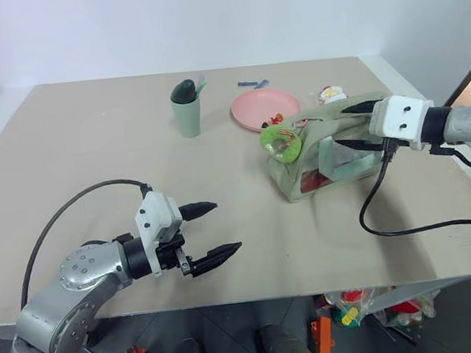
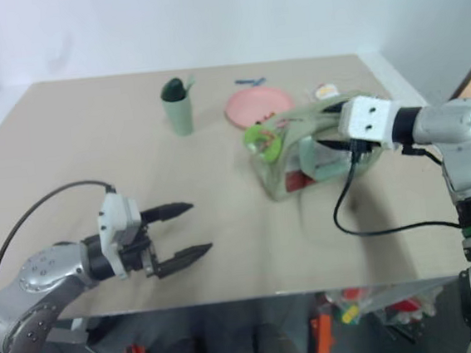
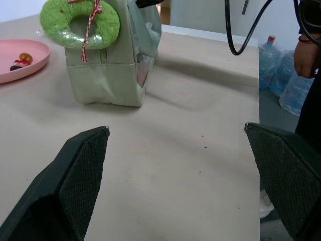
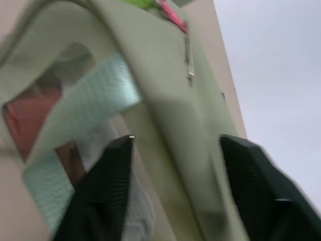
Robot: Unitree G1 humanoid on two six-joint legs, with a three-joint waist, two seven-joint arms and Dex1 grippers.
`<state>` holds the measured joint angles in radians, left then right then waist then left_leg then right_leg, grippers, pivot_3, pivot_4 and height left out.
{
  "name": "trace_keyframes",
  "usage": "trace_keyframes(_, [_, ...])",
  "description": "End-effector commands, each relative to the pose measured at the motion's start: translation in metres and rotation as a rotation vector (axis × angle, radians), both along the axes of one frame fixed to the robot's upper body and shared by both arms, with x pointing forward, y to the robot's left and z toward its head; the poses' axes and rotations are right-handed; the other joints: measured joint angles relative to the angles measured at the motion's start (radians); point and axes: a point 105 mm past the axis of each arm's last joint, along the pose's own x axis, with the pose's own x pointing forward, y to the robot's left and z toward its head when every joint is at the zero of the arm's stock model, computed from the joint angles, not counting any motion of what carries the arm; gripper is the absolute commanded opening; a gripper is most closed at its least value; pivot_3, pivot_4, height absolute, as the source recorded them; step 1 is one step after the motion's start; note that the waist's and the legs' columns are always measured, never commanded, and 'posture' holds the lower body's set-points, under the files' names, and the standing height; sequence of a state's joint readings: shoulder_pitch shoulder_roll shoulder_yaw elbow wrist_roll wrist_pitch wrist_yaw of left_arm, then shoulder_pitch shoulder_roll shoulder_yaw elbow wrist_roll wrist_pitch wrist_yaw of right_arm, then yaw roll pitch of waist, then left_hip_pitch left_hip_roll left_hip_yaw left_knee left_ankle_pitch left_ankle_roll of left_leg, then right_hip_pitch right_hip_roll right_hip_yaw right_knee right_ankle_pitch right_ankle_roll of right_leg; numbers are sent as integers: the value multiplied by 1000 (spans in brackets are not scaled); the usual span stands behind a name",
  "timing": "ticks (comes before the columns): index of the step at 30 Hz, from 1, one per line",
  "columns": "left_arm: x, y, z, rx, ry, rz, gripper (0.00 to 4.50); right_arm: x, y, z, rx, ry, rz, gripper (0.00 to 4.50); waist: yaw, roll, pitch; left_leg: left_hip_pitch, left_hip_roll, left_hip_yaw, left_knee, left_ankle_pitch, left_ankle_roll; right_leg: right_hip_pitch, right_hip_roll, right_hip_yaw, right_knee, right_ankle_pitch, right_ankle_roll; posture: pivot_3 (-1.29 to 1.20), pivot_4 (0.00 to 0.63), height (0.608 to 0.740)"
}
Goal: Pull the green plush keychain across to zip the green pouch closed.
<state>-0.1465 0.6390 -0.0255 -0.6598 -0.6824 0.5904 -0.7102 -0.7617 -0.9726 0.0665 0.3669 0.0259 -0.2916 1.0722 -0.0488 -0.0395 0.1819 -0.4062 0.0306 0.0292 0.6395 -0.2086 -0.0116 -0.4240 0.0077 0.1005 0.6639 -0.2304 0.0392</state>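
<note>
Two claws differ: the left gripper, lower left of frame, gapes empty; the right gripper straddles the green pouch right of centre, grip unclear. Soft, light green plush keychain squashes; pinch its ring.

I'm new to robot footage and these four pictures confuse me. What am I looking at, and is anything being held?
A two-armed robot at a table. Two pictures come from its head; the other two from cameras on its wrists, looking along black fingers. On the table: a green pouch with a green plush keychain at one end, a pink plate and a green cup. The right hand straddles the pouch's far end; a firm grip isn't clear. The left hand hovers open, empty.
</note>
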Motion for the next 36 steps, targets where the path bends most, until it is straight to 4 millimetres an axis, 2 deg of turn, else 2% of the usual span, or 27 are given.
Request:
trace_keyframes(1, [-3, -2, 8, -1, -45, -5, 4500, -3, 5, 12, -9, -35, 41, 1310, 0, 0, 0, 0, 0, 0, 0, 0, 0, 0, 0, 0, 0, 0, 0, 0, 150, 740])
trace_keyframes(4, [-2, -3, 9, -2, -48, -3, 4500, -4, 6, 7, -18, -11, 55, 256, 0, 0, 0, 1, 0, 0, 1, 0, 0, 1, 0, 0, 0, 0, -2, 0, 150, 740])
trace_keyframes(5, [-1, -3, 9, -5, -48, -1, 4500, -5, 6, 6, -23, -8, 59, 66, 0, 0, 0, 1, 0, 0, 1, 0, 0, 1, 1, 0, 0, 0, -2, 0, 150, 740])
trace_keyframes(10, [3, -2, 11, -25, -51, 14, 4500, -4, 8, 8, -30, -28, 66, 66, -1, 0, 0, 2, 1, 0, 1, 0, 0, 1, 1, 0, 1, 0, -2, 0, 150, 740])
trace_keyframes(14, [5, 1, 13, -44, -52, 31, 4500, -2, 21, 21, -6, -80, 83, 66, -3, 0, 0, 2, 1, 0, 1, 0, 0, 1, 1, 0, 1, 1, -1, 0, 150, 740])
trace_keyframes(17, [10, 7, 13, -47, -64, 59, 4500, -4, 43, 34, 23, -103, 106, 66, -3, 0, 0, 2, 1, 0, 0, 0, 0, 1, 2, 0, 1, 1, -2, 0, 150, 740])
trace_keyframes(19, [14, 12, 14, -48, -76, 82, 4500, -7, 70, 43, 69, -125, 128, 66, -4, 0, 0, 2, 2, 0, 0, 1, -1, 0, 3, 0, 2, 2, -2, 0, 150, 740])
trace_keyframes(22, [16, 18, 12, -52, -75, 107, 4500, -14, 109, 47, 93, -147, 157, 66, -5, 1, 0, 2, 4, -1, 0, 1, -1, -1, 5, 0, 3, 2, -3, 0, 150, 740])
trace_keyframes(27, [19, 25, 7, -56, -58, 135, 4500, -17, 150, 51, 106, -174, 194, 66, 2, 1, 0, -1, 5, -2, -1, 1, -1, -2, 5, -3, 2, 1, -4, 0, 150, 740])
trace_keyframes(33, [21, 31, 5, -53, -55, 157, 4500, -19, 178, 43, 59, -188, 224, 66, 2, 1, 0, -2, 2, -1, 0, 1, -1, -2, 1, -3, 2, 1, -3, 0, 150, 740])
trace_keyframes(36, [21, 34, 9, -53, -74, 170, 4500, -22, 182, 41, 56, -180, 239, 66, 2, 1, 0, -2, 2, -1, 0, 1, -1, -3, 1, -3, 2, 1, -3, 0, 150, 740])
